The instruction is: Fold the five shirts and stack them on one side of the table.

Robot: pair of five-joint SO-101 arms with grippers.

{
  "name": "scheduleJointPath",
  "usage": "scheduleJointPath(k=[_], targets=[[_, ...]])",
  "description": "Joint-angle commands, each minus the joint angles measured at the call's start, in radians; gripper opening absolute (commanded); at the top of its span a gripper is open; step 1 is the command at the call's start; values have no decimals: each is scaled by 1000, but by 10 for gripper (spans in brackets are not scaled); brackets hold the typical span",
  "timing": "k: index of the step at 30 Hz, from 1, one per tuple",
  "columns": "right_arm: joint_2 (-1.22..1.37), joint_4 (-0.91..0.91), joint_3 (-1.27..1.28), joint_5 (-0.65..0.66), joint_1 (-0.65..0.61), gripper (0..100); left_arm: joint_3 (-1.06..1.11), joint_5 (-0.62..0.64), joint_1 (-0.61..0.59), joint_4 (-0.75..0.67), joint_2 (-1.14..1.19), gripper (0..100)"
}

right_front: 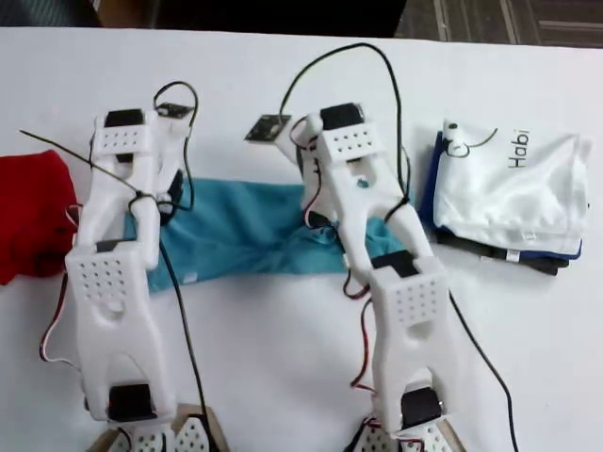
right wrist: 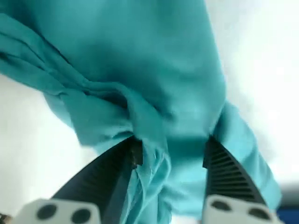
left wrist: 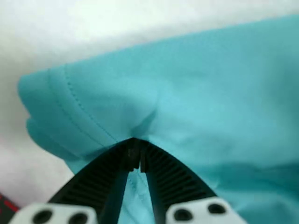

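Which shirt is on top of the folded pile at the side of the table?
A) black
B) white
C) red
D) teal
B: the white shirt lies uppermost on the pile, with blue and black edges showing beneath it.

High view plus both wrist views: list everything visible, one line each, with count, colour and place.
teal shirt: one, teal, spread across the middle of the table under both arms
red shirt: one, red, bunched at the table edge beside the left arm
folded stack: one, white on top with blue and black layers beneath, beside the right arm
table: one, white
cables: several, black and red, along the arms
left arm: one, white, over the teal shirt's end near the red shirt
right arm: one, white, over its other end
left gripper: black fingers, pinching the teal shirt
right gripper: black fingers, apart around bunched teal cloth
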Motion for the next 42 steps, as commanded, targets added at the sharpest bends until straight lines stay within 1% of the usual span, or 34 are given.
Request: scheduleJointPath(k=[1,2,5,6,8,11,16,19,22,29,35,42], targets=[[-239,10,109,3,-16,206,-5,5,3,-52,11,27],[-295,10,161,3,-16,176,-5,5,3,-52,11,27],[-464,10,330,-2,-16,2,-5,5,3,-52,11,27],[-512,10,393,-14,-16,29,-5,5,3,-52,11,27],[-591,4,516,-34,-21,17,-5,5,5,-52,11,27],[-644,-42,672,-41,-53,22,-7,5,5,-52,11,27],[-647,-243,833,-49,-111,22,-7,5,5,-52,11,27],[-644,-366,870,-137,-111,22,-7,5,5,-52,11,27],[-595,-424,870,-178,-111,21,-7,5,5,-52,11,27],[-410,-513,830,-183,-105,21,-7,5,5,-52,11,27],[-288,-513,586,-189,-48,21,-7,5,5,-52,11,27],[-94,-501,244,-313,33,21,-7,5,5,-52,11,27]])
